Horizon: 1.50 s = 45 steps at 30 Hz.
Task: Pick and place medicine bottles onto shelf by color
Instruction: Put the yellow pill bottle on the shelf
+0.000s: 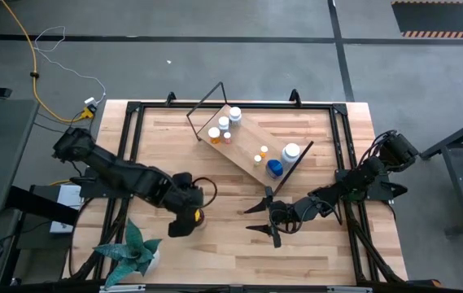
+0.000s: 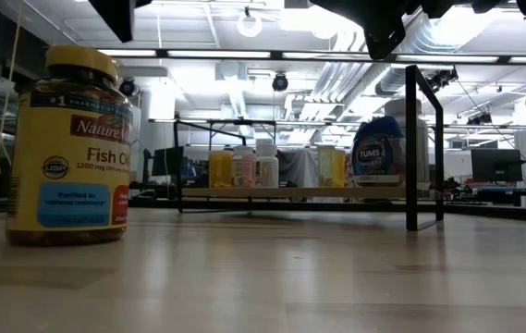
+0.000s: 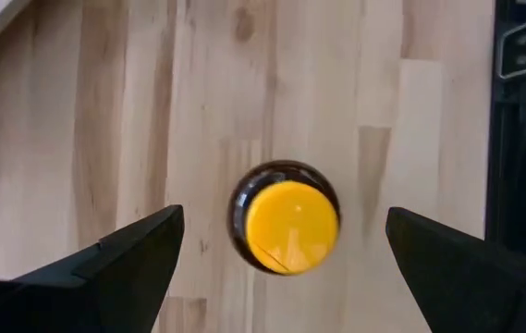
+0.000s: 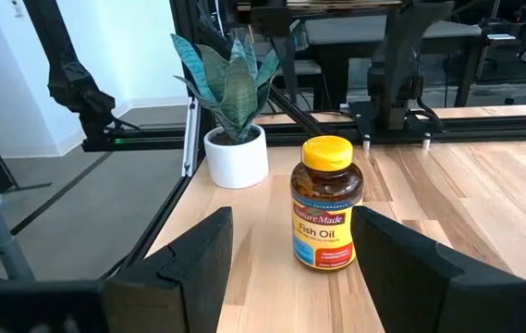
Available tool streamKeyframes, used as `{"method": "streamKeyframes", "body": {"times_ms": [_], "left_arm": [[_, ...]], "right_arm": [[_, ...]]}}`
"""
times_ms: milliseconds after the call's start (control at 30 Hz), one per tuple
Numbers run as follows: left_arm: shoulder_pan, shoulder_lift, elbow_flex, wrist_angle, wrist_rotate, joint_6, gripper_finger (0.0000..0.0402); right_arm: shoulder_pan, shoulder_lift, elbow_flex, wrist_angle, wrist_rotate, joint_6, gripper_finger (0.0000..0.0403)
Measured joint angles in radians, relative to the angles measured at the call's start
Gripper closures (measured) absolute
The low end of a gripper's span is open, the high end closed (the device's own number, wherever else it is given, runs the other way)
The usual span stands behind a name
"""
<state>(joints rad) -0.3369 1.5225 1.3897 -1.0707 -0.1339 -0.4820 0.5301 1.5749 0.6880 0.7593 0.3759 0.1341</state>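
Left gripper (image 3: 286, 254) hangs over the fish oil bottle (image 3: 286, 219), jaws spread.
The bottle stands lower left on the tabletop (image 1: 231, 191); the right gripper (image 1: 262, 218) at lower centre gapes; 8 bottles sit on the shelf (image 1: 243, 150).

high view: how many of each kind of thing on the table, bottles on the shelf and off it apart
light wood shelf with dark wire end frames: 1
small round medicine bottles on it: 8
large amber yellow-capped bottle off it: 1
green leafy plant in a white pot: 1
total: 11
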Motion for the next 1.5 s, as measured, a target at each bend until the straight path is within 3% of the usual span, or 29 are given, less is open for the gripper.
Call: {"method": "streamKeyframes", "body": {"times_ms": [267,700,1133,1500], "left_arm": [[-0.053,0.002,-0.096,0.120,0.099,-0.016,0.0037],[-0.049,0.000,-0.168,0.159,-0.060,-0.006,0.0037],[-0.072,0.001,-0.150,0.153,-0.027,-0.012,0.0037],[-0.076,0.001,-0.135,0.139,-0.075,0.012,0.0037]], "right_arm": [[0.000,0.000,0.000,0.000,0.000,0.000,0.0190],[0.000,0.000,0.000,0.000,0.000,0.000,0.0190],[0.000,0.000,0.000,0.000,0.000,0.000,0.0190],[0.000,0.000,0.000,0.000,0.000,0.000,0.0190]]}}
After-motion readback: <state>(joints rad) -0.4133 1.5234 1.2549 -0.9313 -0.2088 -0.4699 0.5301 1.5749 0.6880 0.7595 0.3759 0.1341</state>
